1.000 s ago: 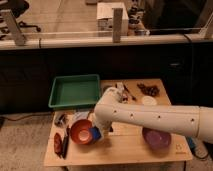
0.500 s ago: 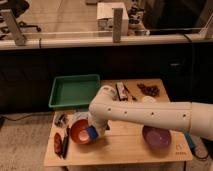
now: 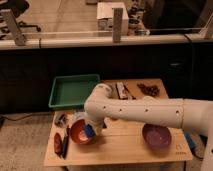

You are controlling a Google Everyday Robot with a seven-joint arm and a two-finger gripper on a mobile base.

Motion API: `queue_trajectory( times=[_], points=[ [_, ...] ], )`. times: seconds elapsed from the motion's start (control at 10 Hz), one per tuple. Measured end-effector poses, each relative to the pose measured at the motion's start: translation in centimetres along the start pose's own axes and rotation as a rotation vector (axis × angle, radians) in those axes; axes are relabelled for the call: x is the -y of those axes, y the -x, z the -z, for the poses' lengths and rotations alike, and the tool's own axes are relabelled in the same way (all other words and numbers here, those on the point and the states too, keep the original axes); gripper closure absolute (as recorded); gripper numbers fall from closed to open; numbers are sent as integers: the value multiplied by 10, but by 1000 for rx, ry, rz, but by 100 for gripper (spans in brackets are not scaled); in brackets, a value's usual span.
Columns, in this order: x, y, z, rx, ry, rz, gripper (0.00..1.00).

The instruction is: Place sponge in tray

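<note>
A small blue pad, which is part of my gripper, is above the right side of the orange bowl [image 3: 79,135] on the wooden table. My gripper [image 3: 93,126] is at the end of the white arm, right over the bowl's right rim; the wrist hides most of it. The green tray [image 3: 56,99] stands at the table's back left, just behind the bowl, with nothing in it.
A purple bowl [image 3: 156,135] sits at the front right. Red and dark utensils [image 3: 61,142] lie at the front left edge. Small packets [image 3: 122,90] and dark snacks [image 3: 148,90] lie at the back. A glass barrier stands behind the table.
The arm has moved slightly left, the gripper staying at the right rim of the orange bowl.
</note>
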Motion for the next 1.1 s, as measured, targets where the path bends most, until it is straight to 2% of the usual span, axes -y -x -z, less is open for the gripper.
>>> queue_trajectory(
  times=[0.2, 0.5, 0.7, 1.1],
  points=[
    [8, 4, -2, 2, 9, 22, 91],
    [15, 8, -3, 5, 20, 45, 91],
    [16, 10, -4, 7, 27, 51, 86],
    [17, 18, -7, 14, 45, 71, 86]
  ],
)
